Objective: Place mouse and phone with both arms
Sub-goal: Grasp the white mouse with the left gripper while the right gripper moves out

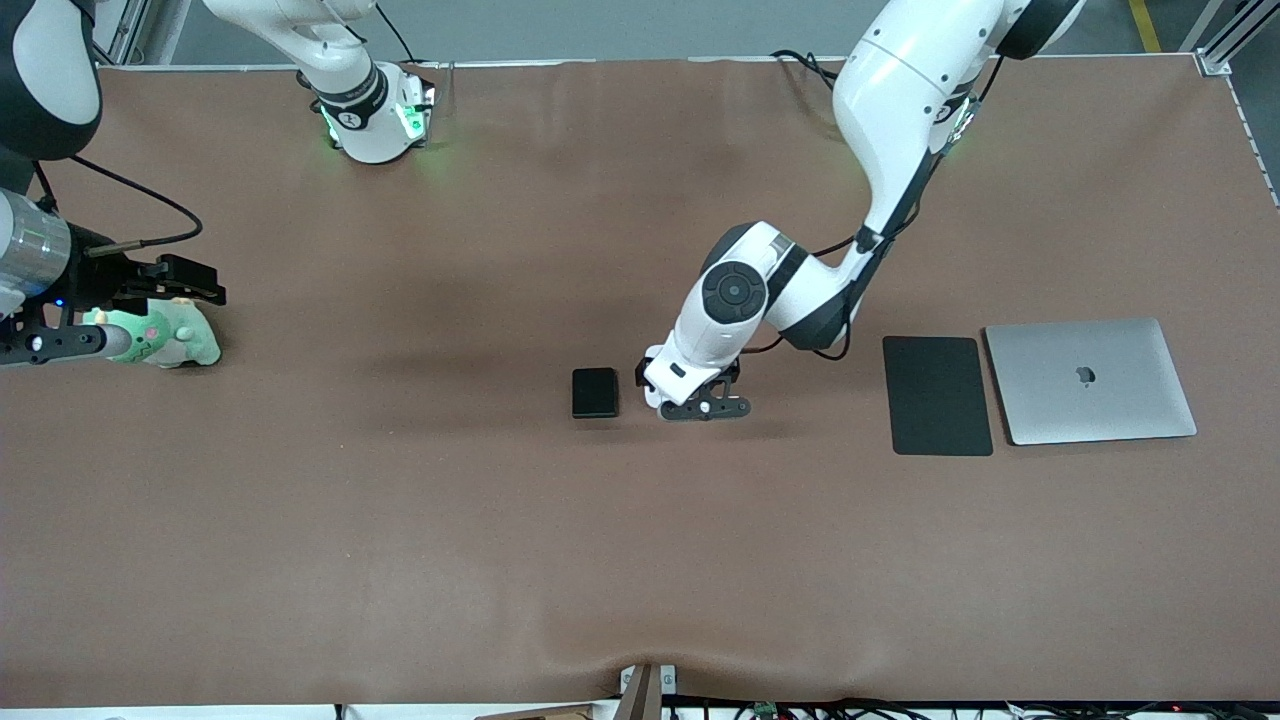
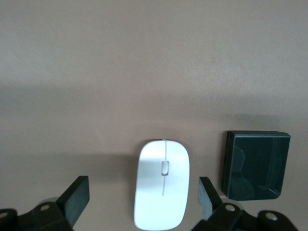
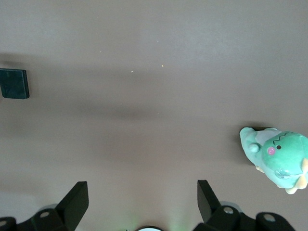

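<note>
Brown cloth covers the table (image 1: 400, 520), with a closed silver laptop (image 1: 1090, 380) and a flat black mouse pad (image 1: 937, 395) side by side toward the left arm's end.

Near the table's middle the left gripper (image 2: 144, 199) hangs low over the mouse (image 2: 162, 190), its jaws spread wide and empty. In the left wrist view the white mouse lies between the two fingers, lengthwise along the gap, touching neither. The phone (image 1: 595, 392) lies just beside it on the table, close outside one finger (image 2: 208, 195).

That closeness is the main risk: if the gripper descends slightly off line, the finger on the phone's side could land on the phone's edge or nudge it away. The mouse's smooth rounded shell may also slip or squirt out if the jaws close too high on its curve.

The right gripper (image 3: 143, 202) waits over bare cloth at the right arm's end of the table, jaws open and empty, beside a green plush toy (image 1: 165, 337) and well apart from the phone.
</note>
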You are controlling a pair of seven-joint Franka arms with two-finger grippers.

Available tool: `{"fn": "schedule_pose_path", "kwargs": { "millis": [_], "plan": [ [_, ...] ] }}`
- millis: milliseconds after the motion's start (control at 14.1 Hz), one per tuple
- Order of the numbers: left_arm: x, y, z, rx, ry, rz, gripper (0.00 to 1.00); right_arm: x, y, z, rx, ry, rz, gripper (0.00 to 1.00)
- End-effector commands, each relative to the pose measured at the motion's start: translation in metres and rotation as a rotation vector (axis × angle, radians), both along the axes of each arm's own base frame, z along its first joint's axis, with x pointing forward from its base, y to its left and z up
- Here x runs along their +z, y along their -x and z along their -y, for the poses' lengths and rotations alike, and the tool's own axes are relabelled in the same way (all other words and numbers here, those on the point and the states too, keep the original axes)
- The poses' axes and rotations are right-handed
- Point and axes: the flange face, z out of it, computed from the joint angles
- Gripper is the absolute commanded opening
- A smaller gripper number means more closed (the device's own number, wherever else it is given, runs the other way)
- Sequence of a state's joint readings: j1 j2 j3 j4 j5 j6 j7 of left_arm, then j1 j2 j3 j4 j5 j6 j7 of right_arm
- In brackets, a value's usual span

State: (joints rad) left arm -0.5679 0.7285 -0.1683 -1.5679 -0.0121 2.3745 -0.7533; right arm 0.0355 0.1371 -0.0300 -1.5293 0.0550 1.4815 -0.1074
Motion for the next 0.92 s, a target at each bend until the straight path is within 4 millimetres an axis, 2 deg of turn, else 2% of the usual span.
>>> {"fn": "schedule_pose_path", "kwargs": {
  "millis": [0,284,498,711,853],
  "plan": [
    [-0.009,-0.003,0.016,0.017,-0.003,0.023,1.0,0.006,-0.002,-0.017,0.02,-0.007,0.013,1.0],
    [-0.028,0.003,0.028,0.016,-0.017,0.021,1.0,-0.008,-0.018,-0.05,-0.01,0.003,0.065,1.0],
    [-0.035,0.006,0.029,0.011,-0.028,0.022,1.0,-0.02,-0.023,-0.106,-0.06,0.015,0.088,1.0],
    [-0.04,0.012,0.034,-0.008,-0.038,0.022,1.0,-0.042,-0.027,-0.144,-0.072,-0.009,0.076,1.0],
    [-0.046,0.013,0.033,-0.024,-0.055,0.03,1.0,-0.051,-0.032,-0.157,-0.131,-0.056,0.078,1.0]
  ]
}}
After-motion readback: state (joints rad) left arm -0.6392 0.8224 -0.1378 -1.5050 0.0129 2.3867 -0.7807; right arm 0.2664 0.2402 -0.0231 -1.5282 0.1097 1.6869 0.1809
